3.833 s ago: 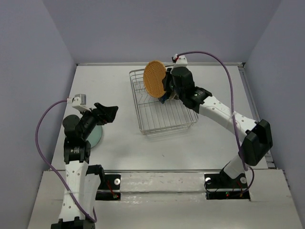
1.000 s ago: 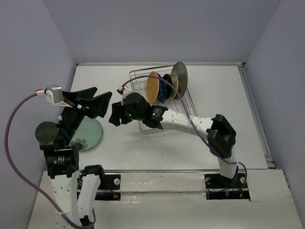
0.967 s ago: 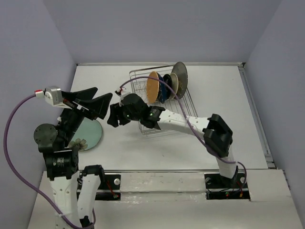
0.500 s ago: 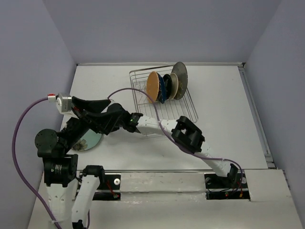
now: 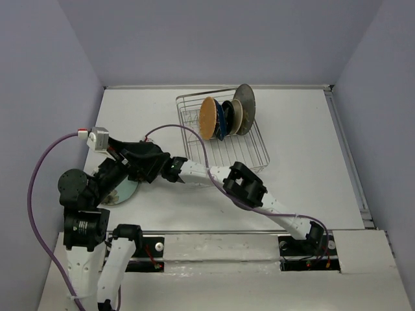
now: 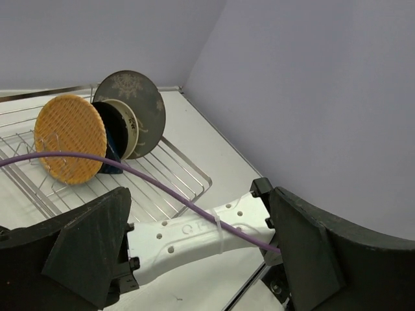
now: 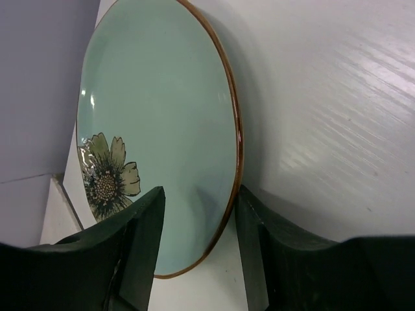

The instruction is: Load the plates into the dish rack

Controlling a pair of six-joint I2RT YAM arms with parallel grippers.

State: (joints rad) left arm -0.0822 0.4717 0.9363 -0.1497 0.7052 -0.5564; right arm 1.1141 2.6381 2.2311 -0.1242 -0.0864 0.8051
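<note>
Near the left edge of the bench, toward its near-left corner, the pale teal plate (image 7: pixel 155 129) with a painted flower and a brown rim is lying flat, and it is the only plate outside the dish rack (image 5: pixel 253 149). The rack is standing toward the far edge, and it is carrying the orange woven plate (image 5: pixel 207 118), the dark blue plate (image 5: pixel 219 120), the black plate (image 6: pixel 110 126), the cream plate (image 6: pixel 126 126) and the grey plate (image 5: pixel 245 100) upright in one row. The right arm is spanning the bench from its base at the near edge, and the right gripper (image 7: pixel 201 197) is sitting low at the side of the teal plate that is facing the rack. Its jaws are standing moderately open and empty, with the brown rim passing into the gap between them; I cannot tell if a finger is touching the plate. Being round, the plate is offering no long axis, so only the rim matters for a pinch. The left gripper (image 6: pixel 201 243) is hanging above the same area with jaws wide apart, holding nothing, and is looking down on the white link of the right arm. Judging from this, the right gripper is the better placed one for the next grasp.
</note>
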